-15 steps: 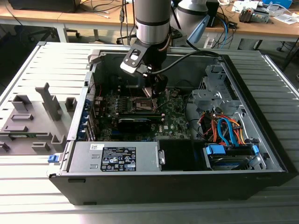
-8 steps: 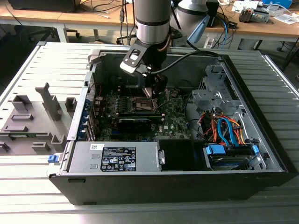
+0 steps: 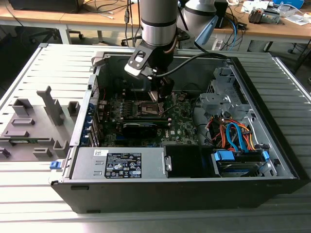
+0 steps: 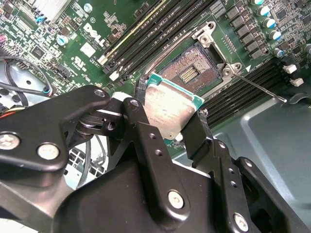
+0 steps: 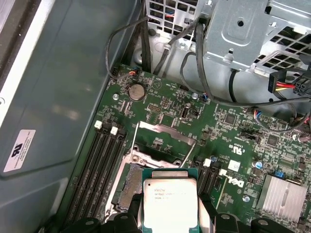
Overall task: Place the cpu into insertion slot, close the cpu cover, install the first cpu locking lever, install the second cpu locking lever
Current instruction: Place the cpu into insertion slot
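In both wrist views my gripper (image 4: 167, 116) (image 5: 170, 218) is shut on the cpu (image 4: 170, 109) (image 5: 169, 204), a flat square chip with a silvery top and green rim, pinched at two opposite edges by black fingers (image 4: 138, 126). The chip hangs just above and to one side of the insertion slot (image 4: 192, 73) (image 5: 127, 187), whose dark contact field lies uncovered. The cpu cover (image 5: 164, 131) is swung back off the slot. A thin locking lever (image 4: 257, 88) sticks out free beside the socket. In the exterior view the gripper (image 3: 158, 94) hovers over the socket (image 3: 147, 108) inside the case.
The open computer case (image 3: 272, 92) lies on a slatted table. Black memory slots (image 5: 99, 165) flank the socket. A metal drive cage (image 5: 243, 34) with loose cables (image 5: 194, 63), a silver heatsink (image 5: 282, 196) and the power supply (image 3: 121, 162) stand nearby. Grey fixtures (image 3: 48, 109) sit at the exterior view's left.
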You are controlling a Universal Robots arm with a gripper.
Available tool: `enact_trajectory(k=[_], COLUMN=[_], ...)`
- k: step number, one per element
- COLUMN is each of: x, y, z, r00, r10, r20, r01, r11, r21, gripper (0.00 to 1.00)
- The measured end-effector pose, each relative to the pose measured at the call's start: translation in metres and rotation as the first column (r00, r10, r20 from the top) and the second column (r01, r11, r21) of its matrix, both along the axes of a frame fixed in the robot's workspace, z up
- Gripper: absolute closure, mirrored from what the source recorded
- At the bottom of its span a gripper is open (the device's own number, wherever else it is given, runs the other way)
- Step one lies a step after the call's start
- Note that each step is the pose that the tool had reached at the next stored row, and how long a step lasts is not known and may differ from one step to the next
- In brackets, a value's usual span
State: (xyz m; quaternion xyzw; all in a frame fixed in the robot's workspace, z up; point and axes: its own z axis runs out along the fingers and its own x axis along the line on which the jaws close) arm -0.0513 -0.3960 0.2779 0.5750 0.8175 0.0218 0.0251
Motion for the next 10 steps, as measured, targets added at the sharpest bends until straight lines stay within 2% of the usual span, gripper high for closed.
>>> enact_trajectory(k=[10], x=[0.0], y=[0.0], z=[0.0], r00=[0.9998], r10=[-0.019], r20=[0.0001], r01=[0.019], r11=[0.9998], r21=[-0.0017], gripper=[0.46])
